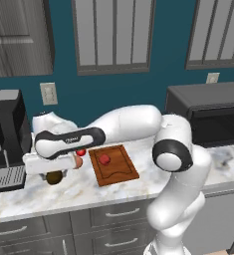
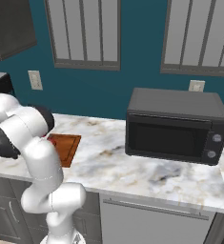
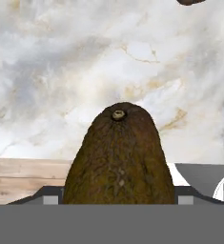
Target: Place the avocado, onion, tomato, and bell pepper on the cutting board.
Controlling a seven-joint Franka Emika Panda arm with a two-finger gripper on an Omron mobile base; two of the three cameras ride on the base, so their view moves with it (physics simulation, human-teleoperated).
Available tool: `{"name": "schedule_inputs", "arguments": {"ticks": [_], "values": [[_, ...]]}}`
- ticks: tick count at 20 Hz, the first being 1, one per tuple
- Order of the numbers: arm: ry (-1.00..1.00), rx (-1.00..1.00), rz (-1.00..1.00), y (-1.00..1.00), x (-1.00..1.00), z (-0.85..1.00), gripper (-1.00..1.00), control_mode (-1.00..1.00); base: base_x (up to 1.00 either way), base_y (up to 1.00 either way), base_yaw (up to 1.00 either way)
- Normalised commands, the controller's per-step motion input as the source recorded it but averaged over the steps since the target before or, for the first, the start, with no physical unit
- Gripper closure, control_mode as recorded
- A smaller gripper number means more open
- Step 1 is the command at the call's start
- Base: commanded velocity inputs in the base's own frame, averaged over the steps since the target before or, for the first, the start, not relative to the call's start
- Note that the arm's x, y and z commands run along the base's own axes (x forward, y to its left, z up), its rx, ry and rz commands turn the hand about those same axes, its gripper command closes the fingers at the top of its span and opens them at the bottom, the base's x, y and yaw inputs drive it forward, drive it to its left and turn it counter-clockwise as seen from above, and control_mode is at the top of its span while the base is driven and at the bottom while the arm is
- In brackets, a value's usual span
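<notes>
The dark olive-brown avocado stands stem end up between my gripper's fingers, which press on both its sides. From the left base, the gripper points down at the counter's left with the avocado under it. The peach-pink onion lies just right of the hand. A bright red tomato peeks out behind the forearm. A duller red piece, apparently the bell pepper, sits on the reddish-brown cutting board. From the right base, my arm hides most of the board.
A dark coffee machine stands close to the left of the hand. The black microwave sits at the counter's right. The marble counter's front edge runs above grey drawers.
</notes>
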Motion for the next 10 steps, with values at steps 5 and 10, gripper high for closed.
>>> {"name": "schedule_inputs", "arguments": {"ticks": [5, 10], "values": [[-0.22, -0.09, 0.00, -0.54, -0.31, 0.64, 1.00, -1.00, 0.00, 0.00, 0.00], [-0.21, -0.09, 0.00, -0.70, -0.23, 0.64, 1.00, -1.00, 0.00, 0.00, 0.00]]}}
